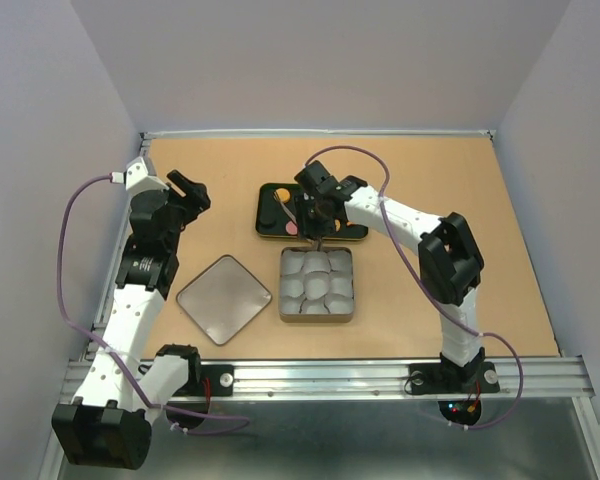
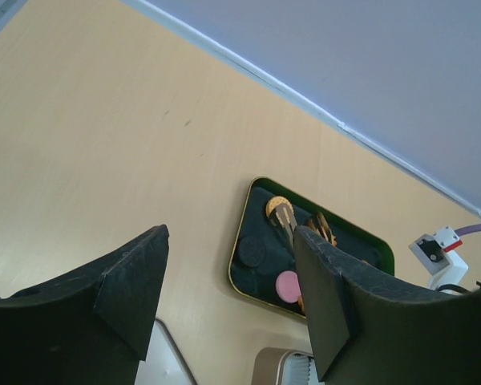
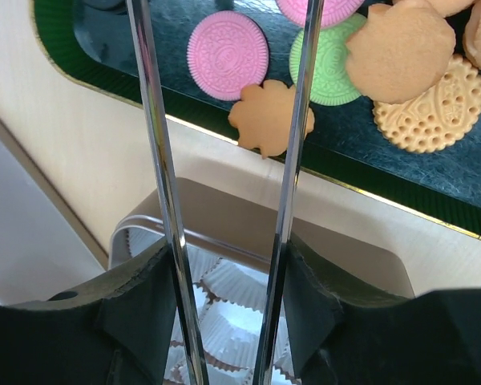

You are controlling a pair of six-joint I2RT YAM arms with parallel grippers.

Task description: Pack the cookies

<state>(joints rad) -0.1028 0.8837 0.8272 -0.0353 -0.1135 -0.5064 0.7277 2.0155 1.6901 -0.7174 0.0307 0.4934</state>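
Note:
The cookies lie in a dark green tray (image 1: 268, 228): a pink disc (image 3: 227, 54), a green disc (image 3: 329, 60), an orange flower shape (image 3: 264, 119) and orange rounds (image 3: 429, 104). My right gripper (image 3: 228, 265) is shut on a pair of metal tongs (image 3: 156, 160), whose blades stand apart and reach over the tray's near edge. The flower cookie shows between the blades; the tong tips are out of frame. My left gripper (image 2: 228, 257) hangs open and empty at the left, well short of the tray, with a black cookie (image 2: 252, 253) and a pink one (image 2: 288, 286) seen beyond it.
A square tin (image 1: 317, 318) lined with white paper cups (image 3: 232, 313) sits just in front of the tray, under my right wrist. Its flat square lid (image 1: 223, 298) lies to the tin's left. Grey walls close in the table on three sides.

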